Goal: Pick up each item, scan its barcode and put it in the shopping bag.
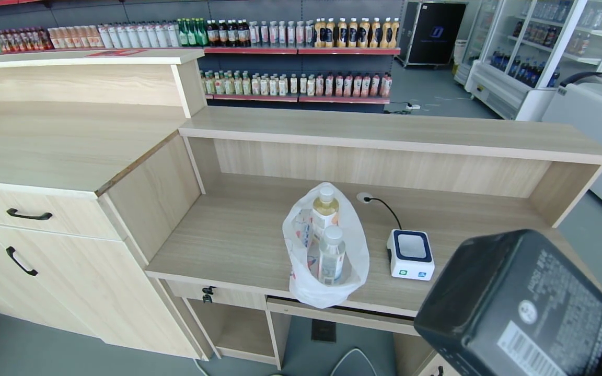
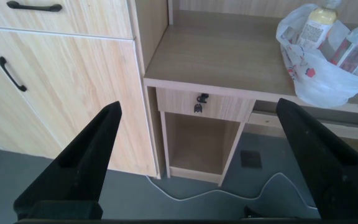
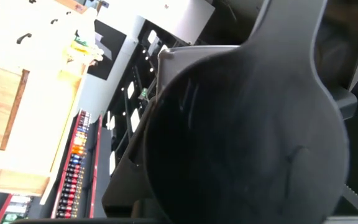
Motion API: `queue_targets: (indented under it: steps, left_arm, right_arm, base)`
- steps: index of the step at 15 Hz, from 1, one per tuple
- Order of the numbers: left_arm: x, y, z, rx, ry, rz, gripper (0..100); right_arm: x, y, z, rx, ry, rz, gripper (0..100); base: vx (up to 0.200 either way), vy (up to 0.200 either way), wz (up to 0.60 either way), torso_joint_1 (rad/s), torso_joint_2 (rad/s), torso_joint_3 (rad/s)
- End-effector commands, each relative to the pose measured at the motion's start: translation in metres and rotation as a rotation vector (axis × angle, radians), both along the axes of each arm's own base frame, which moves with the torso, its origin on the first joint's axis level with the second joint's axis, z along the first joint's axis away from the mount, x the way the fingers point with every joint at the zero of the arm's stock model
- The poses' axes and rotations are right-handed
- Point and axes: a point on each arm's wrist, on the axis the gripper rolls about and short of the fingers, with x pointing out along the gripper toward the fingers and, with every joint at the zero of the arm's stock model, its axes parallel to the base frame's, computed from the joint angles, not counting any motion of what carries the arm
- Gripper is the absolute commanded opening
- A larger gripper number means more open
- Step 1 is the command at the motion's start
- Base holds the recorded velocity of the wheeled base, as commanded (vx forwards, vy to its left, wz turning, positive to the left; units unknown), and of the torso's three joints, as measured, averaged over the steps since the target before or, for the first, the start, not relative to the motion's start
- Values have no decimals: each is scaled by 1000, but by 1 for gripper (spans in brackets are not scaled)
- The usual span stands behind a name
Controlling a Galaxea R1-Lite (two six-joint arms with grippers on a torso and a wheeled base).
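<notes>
From the head view, the white shopping bag stands on the desk with two capped bottles upright inside, a yellowish one behind a clear one. The scanner sits just beside the bag. A black carton hangs close to the camera, barcode showing.

The left wrist view adds the left end effector, spread wide and holding nothing, low before the desk's keyed drawer.

In the right wrist view the carton looms dark, and the right end effector grips it.
</notes>
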Motion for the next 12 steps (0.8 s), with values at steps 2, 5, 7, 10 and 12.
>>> queue_targets:
  steps: [2,5,7,10,12]
  left_arm:
    - [0,0,0,0,-1,0,100]
    - [0,0,0,0,-1,0,100]
    - [0,0,0,0,-1,0,100]
    - [0,0,0,0,-1,0,100]
    - [0,0,0,0,-1,0,100]
  right_arm:
    - [-3,-1,1,4,-7,6,0]
    - [-3,-2,1,4,-8,6,0]
    - [-2,-1,0,2,-9,4,0]
    - [-1,0,1,3,-5,0,0]
    - [-1,-1,1,4,-9,-2,0]
  base:
    - [0,0,0,0,0,0]
    - [0,0,0,0,0,0]
    - [0,0,0,0,0,0]
    - [0,0,0,0,0,0]
    - [0,0,0,0,0,0]
